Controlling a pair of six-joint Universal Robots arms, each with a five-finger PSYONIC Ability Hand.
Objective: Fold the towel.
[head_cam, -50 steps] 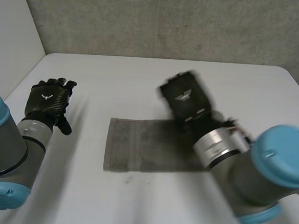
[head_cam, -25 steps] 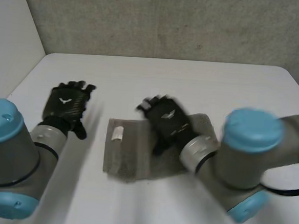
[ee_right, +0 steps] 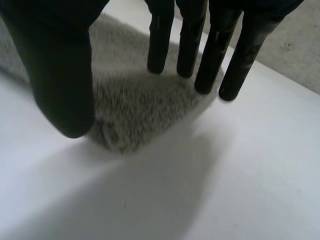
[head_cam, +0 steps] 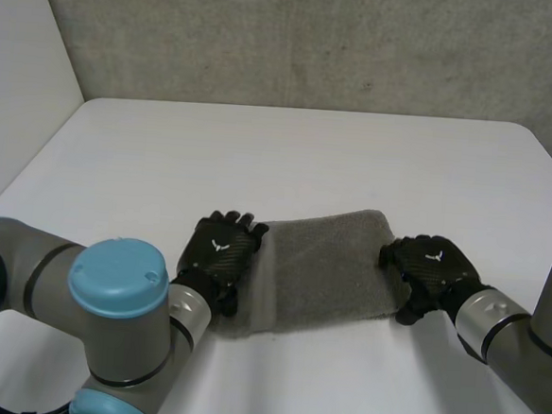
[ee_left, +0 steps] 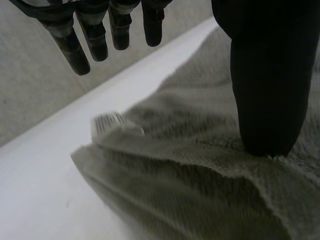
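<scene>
Head view: we are seeing the left hand (head_cam: 218, 256) lying open, thumb pressing the towel (head_cam: 324, 267) (its left end). The right hand (head_cam: 433, 265) is moving, fingers partly curled, at the opposite end.

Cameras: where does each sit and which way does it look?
Head view: behind, between the arms, looking down at the table; shows both arms, left hand, right hand.
Left wrist view: on that wrist, along the left hand's palm, at the towel.
Right wrist view: same for the right hand, at the towel's end.
Shared: the towel.

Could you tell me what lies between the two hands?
The grey towel lies between them in the head view, left hand at one end, right hand at the other.
</scene>
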